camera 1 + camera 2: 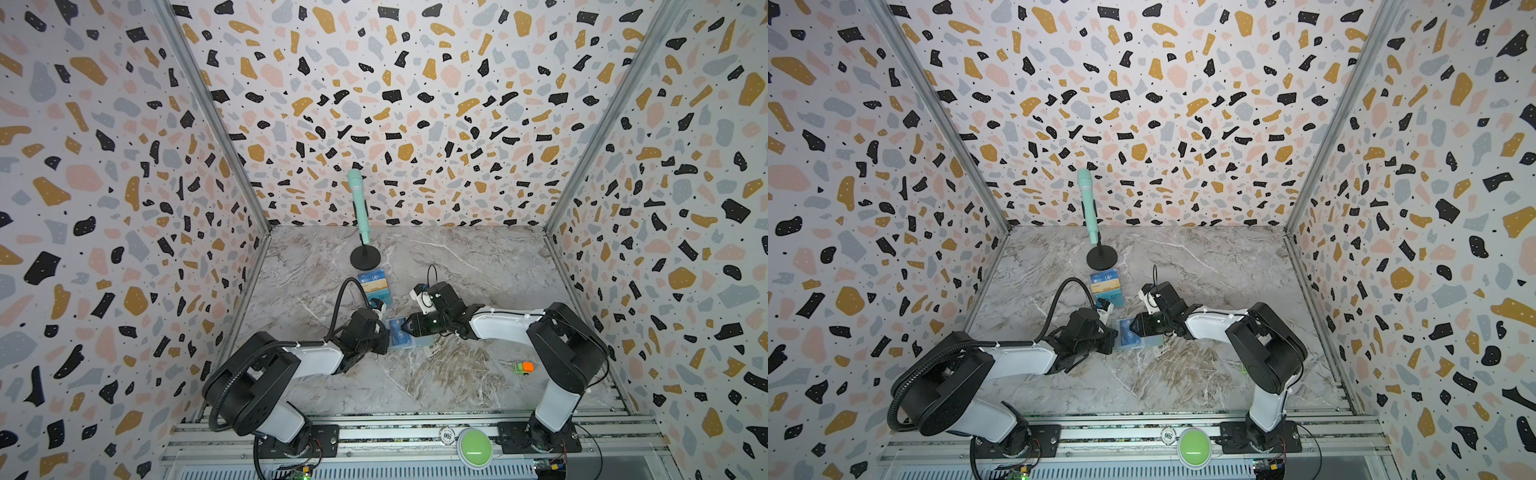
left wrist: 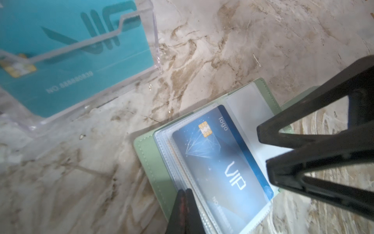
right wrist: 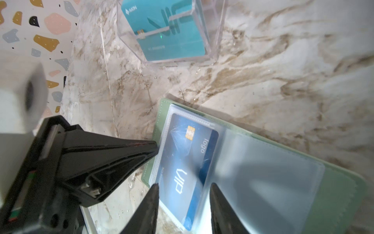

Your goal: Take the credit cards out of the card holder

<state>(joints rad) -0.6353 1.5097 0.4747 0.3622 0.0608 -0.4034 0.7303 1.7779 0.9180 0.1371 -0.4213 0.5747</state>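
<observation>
card holder [image 1: 420, 340] laid open on marble surface [image 1: 457, 257], lower centre of both top views; dark blue card [image 3: 182, 158] seen in sleeve; left pincer [image 2: 184, 194] closed tight at holder's edge; right pincer [image 3: 184, 184] held apart over card

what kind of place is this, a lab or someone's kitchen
Probably a robot test booth, not a kitchen: a left arm and right arm bolted to an aluminium rail, patterned walls closing in a marble-look table, a green button in front.

Sleeved blue card [image 3: 188, 162], right tool [image 3: 184, 184] seemingly astride
</observation>
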